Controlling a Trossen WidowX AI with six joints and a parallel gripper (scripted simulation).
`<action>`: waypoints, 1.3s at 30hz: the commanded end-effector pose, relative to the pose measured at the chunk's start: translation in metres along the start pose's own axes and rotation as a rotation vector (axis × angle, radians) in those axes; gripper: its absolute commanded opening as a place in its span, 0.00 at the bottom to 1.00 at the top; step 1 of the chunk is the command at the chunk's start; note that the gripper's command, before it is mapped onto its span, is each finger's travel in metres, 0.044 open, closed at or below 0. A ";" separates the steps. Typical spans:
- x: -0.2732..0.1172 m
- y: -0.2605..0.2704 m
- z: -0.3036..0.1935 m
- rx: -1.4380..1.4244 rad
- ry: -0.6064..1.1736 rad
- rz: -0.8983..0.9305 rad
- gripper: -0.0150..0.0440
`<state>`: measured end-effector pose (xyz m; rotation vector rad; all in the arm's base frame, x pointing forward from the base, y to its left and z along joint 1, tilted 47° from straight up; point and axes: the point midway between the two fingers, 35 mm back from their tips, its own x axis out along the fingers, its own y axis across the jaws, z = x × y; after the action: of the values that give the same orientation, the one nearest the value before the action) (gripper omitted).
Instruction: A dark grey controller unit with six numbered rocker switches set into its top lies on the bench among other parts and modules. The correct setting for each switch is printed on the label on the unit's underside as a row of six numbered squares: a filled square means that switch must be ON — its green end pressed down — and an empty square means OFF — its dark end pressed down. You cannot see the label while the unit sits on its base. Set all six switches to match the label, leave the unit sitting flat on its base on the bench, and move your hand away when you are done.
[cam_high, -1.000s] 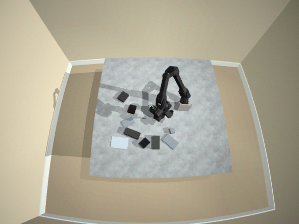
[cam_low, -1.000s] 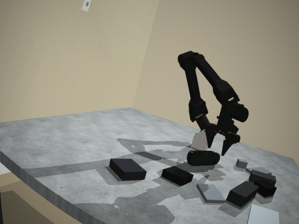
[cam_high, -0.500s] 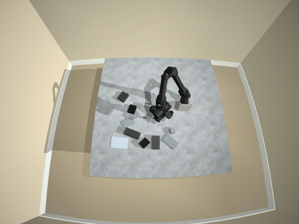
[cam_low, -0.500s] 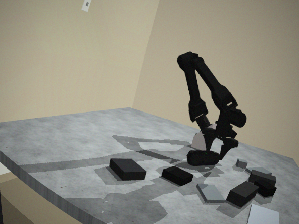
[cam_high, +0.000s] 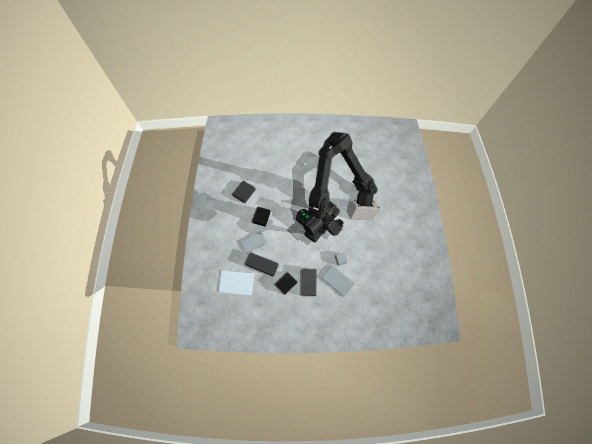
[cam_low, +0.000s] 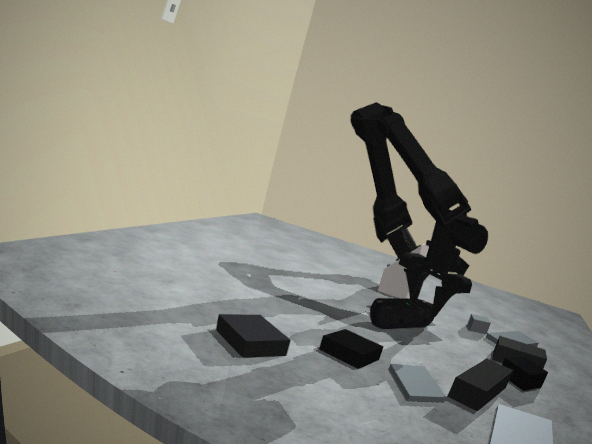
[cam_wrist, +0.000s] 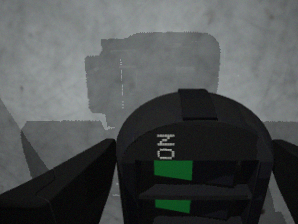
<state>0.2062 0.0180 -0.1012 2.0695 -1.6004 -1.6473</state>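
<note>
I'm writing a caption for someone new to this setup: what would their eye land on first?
Probably the black jointed robot arm, arching high over the grey bench. Next, the bright green switch ends on the dark rounded controller unit, gripped between its fingers. Then the pale blue-white rectangular slab, near a bench corner in the top view.
</note>
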 end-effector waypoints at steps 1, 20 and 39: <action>0.001 0.000 0.000 -0.004 0.003 0.001 0.62; 0.001 -0.015 0.000 -0.003 0.003 0.000 0.25; -0.001 -0.024 0.000 -0.003 0.003 0.000 0.25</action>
<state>0.2132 0.0254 -0.1103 2.0328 -1.5998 -1.6534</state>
